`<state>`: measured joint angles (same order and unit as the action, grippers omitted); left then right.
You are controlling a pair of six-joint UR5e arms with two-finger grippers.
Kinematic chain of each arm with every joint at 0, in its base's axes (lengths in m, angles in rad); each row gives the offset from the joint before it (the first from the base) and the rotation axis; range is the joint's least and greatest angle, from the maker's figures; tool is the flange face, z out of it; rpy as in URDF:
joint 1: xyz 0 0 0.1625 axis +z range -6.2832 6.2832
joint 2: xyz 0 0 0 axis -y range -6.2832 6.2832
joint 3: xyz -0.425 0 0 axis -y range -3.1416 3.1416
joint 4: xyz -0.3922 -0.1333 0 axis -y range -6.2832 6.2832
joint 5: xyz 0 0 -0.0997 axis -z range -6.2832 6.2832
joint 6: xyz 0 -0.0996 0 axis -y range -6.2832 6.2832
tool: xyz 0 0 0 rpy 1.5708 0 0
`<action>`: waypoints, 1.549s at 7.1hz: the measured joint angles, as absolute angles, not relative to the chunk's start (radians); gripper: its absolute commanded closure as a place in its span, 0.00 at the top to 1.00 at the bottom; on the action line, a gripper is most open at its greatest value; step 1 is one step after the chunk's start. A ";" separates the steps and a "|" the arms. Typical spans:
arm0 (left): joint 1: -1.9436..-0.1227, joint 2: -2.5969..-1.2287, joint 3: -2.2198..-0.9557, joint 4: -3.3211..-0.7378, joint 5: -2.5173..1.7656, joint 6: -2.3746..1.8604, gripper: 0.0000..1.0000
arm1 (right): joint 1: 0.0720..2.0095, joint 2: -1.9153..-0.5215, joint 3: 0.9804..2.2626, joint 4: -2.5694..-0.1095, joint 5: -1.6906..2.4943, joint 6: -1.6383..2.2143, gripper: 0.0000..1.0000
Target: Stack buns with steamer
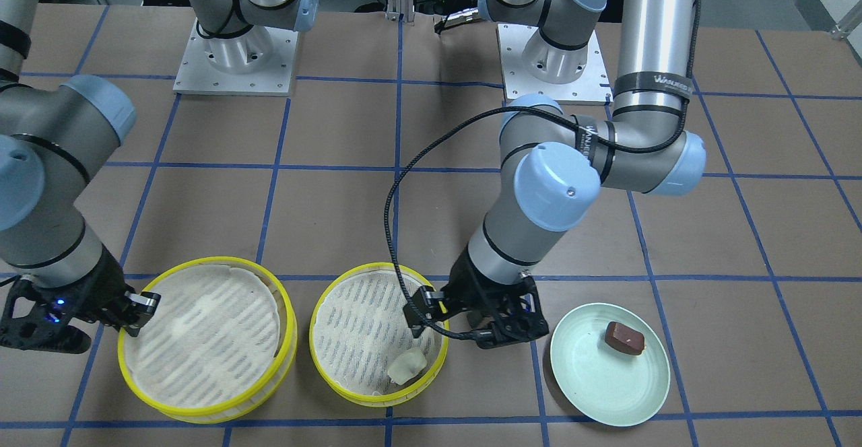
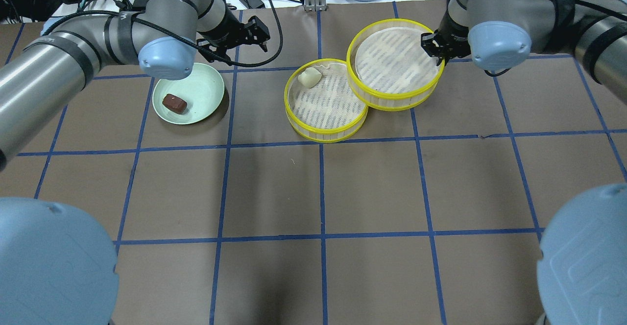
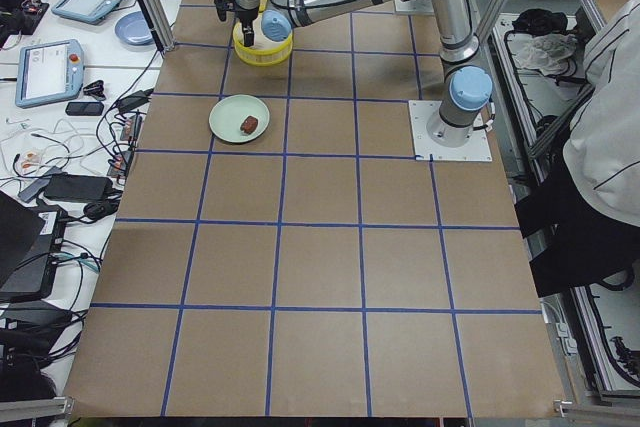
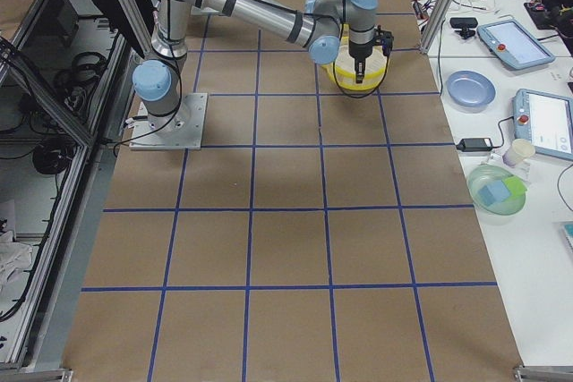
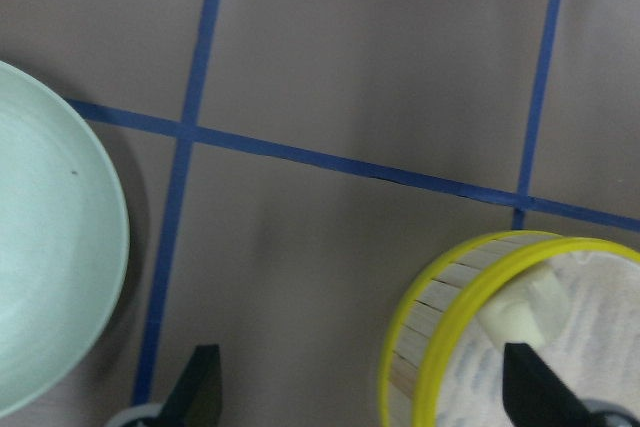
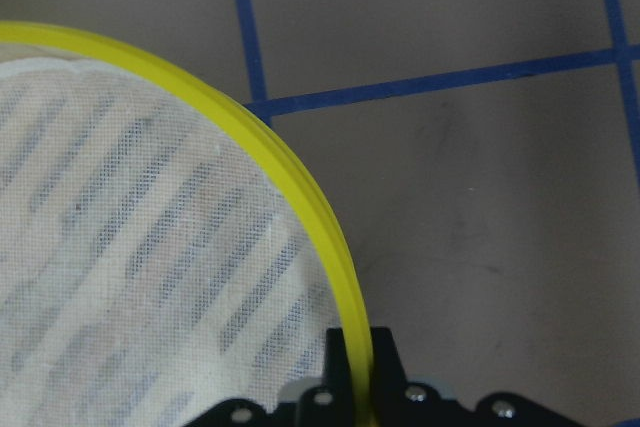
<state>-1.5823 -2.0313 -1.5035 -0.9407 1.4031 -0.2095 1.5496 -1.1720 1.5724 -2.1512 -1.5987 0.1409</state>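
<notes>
R gripper [image 2: 433, 46] pinched the rim of the empty steamer [image 2: 397, 101]; L gripper [image 2: 240, 41] hung spread betw. plate [image 2: 203, 87] and second steamer [image 2: 325, 134].
In the overhead view the R gripper held the yellow rim at the far right side of the empty steamer; the wrist cam showed its fingers [image 6: 385, 362] pressed on the rim, one inside and one outside. There the near left edge of this steamer overlapped the far right rim of the second steamer, but in the front view the two stood apart w/ a gap. I could not tell if the held one touched the table [image 2: 318, 193]. The white bun [image 2: 309, 77] lay inside the second steamer, far left, against the wall. The L gripper was above bare table, its two fingers wide apart, holding nothing. The brown bun [image 2: 175, 103] lay on the plate, a bit left and near of centre, well apart from both steamers.
</notes>
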 measured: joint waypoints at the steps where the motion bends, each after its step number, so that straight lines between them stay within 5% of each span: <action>1: -1.539 -2.031 -1.509 -0.953 1.438 -0.107 1.00 | 1.612 -1.168 1.560 -2.153 -1.598 0.235 0.00; 8: -1.391 -2.131 -1.561 -0.943 1.574 0.397 0.99 | 1.786 -1.096 1.530 -2.141 -1.667 0.514 0.00; 10: -1.378 -2.162 -1.570 -0.912 1.575 0.459 0.81 | 1.787 -1.096 1.536 -2.109 -1.669 0.514 0.00; 11: -1.377 -2.175 -1.577 -0.901 1.576 0.469 0.55 | 1.787 -1.097 1.540 -2.101 -1.672 0.512 0.00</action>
